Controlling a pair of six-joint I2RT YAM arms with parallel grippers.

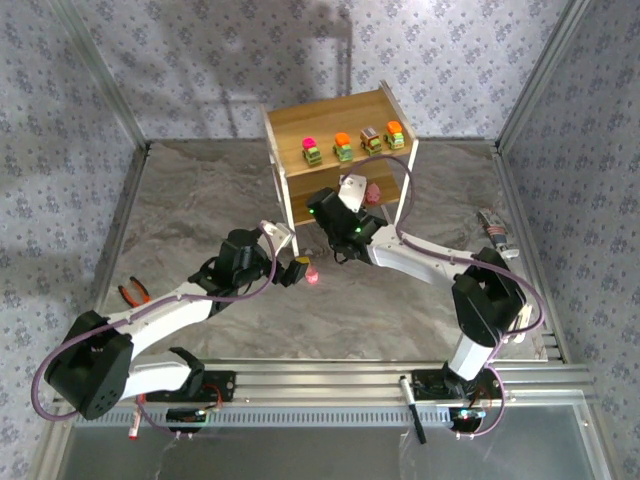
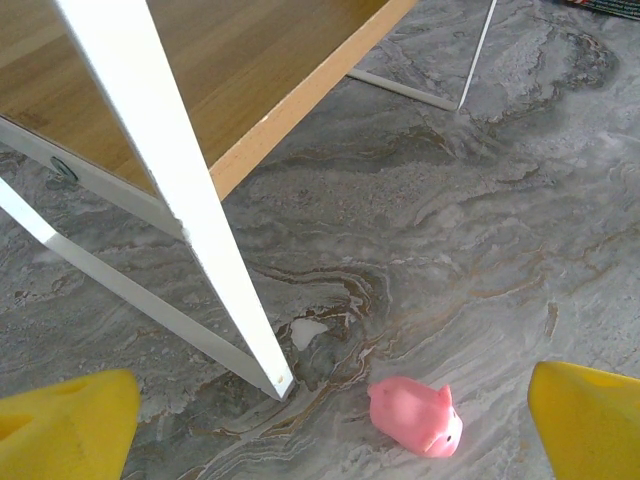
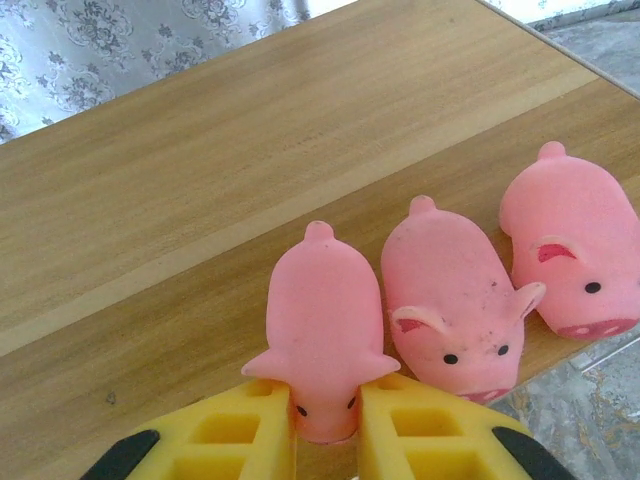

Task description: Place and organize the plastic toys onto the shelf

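- Your right gripper (image 3: 327,402) has its yellow fingers (image 3: 245,430) pressed against the sides of the held pig's head, low in the centre of the right wrist view. The pinch is narrow and sits across the head only.
- That pig looks like soft, squashy rubber and very light, I judge. A rounded head can squirt out of a tight pinch, so take it across the flanks for a surer hold.
- It lies on the wooden shelf (image 3: 200,170), just beside the middle pig (image 3: 450,290), with the right-side pig (image 3: 570,240) close to that one.
- Your left gripper (image 2: 330,420) stands spread wide, its fingers in the two lower corners of the left wrist view.
- Between them, lower centre-right, the loose pig (image 2: 415,415) lies on the table (image 2: 450,220), near the foot of the white shelf leg (image 2: 190,200). Close on its body crosswise, not on the ears.
- Count the pigs: four, with three on the shelf and one on the table.
- Count the cars (image 1: 343,148): four, in a row on the top tier, upper centre of the top view. They probably roll.
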